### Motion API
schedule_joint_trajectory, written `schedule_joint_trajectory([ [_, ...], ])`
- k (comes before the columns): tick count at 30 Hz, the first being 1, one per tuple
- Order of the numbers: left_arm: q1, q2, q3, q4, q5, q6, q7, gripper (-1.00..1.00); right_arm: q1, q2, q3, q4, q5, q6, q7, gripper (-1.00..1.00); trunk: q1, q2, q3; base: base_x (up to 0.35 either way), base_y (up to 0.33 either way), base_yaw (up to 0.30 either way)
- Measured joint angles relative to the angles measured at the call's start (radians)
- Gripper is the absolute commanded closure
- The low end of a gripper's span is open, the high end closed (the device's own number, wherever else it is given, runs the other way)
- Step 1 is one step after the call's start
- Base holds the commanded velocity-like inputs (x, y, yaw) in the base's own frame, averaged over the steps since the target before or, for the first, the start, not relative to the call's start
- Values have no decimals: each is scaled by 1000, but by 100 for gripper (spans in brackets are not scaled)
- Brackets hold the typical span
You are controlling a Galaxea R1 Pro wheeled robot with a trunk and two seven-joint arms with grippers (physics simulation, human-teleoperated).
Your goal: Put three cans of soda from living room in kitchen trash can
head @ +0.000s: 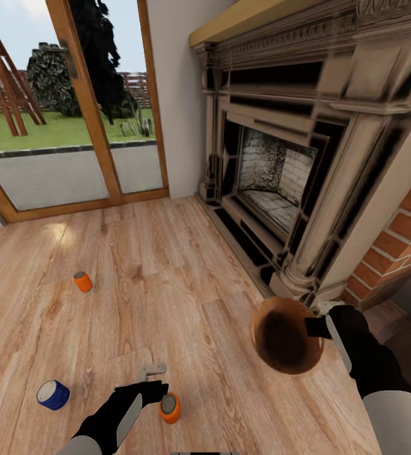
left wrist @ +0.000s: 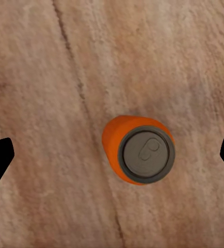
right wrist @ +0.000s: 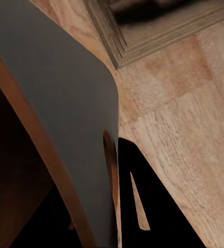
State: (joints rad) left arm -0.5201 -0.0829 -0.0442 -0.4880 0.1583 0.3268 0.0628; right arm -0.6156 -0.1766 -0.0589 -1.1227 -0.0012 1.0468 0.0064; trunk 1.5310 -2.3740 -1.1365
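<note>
Head view shows you, from left to right: the blue can (head: 53,394) standing on the floor (head: 186,272), an orange can (head: 83,281) farther away, your left gripper (head: 158,379) spread wide above another orange can (head: 170,407), and your right gripper (head: 314,327) clamped on the rim of the tash can (head: 287,335) near the fireplace (head: 293,158).

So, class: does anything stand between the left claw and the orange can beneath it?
Nothing visible does. The left claw is open above the upright orange soda can, fingers on either side, with bare wood floor around it.
</note>
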Motion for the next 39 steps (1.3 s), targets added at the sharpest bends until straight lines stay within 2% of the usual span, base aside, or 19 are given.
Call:
schedule_joint_trajectory([
  [11,0,-2,1,0,2,-3,7,-100,-66,-1,-3,53,-6,0,1,100,0,0,0,0,0,0],
  [13,0,-4,1,-1,3,-3,19,-100,-101,-3,-5,108,-2,0,1,100,0,0,0,0,0,0],
  [26,-1,-13,1,-1,3,-3,29,-100,-211,-5,-7,317,0,0,1,100,0,0,0,0,0,0],
  [39,-2,-24,1,-1,3,-3,29,-100,-301,-10,-13,446,4,0,2,100,0,0,0,0,0,0],
])
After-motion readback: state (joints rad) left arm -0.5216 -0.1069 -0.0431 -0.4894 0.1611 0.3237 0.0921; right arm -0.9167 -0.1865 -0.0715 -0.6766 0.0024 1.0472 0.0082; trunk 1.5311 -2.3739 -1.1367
